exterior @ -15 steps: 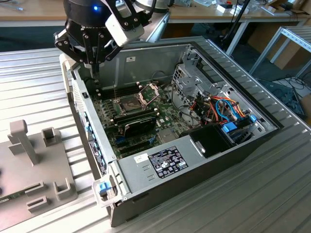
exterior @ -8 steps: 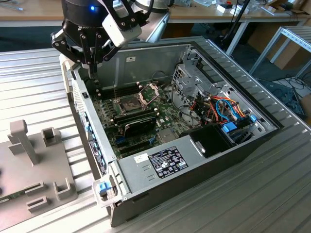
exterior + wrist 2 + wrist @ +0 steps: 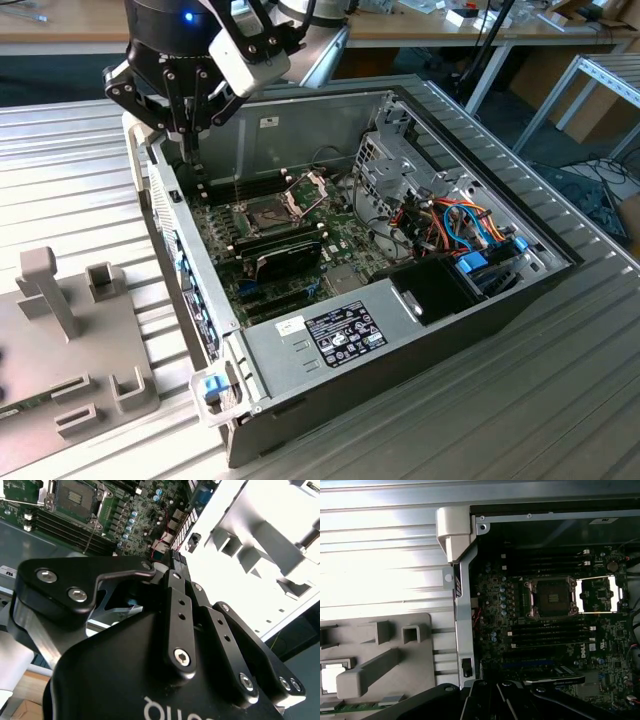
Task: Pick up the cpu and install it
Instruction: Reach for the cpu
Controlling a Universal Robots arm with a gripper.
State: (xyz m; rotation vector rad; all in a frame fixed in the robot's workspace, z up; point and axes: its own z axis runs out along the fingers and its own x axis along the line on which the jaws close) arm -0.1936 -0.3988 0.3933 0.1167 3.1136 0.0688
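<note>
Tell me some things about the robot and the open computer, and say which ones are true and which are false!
1. The computer case lies open, so its motherboard shows. True.
2. The cpu sits in the socket. False: the socket is empty, and the cpu lies in the grey holder beside the case.
3. The socket's metal frame is swung open. True.
4. The gripper is pressing on the motherboard. False: it is up over the case's edge, on the holder's side.
</note>
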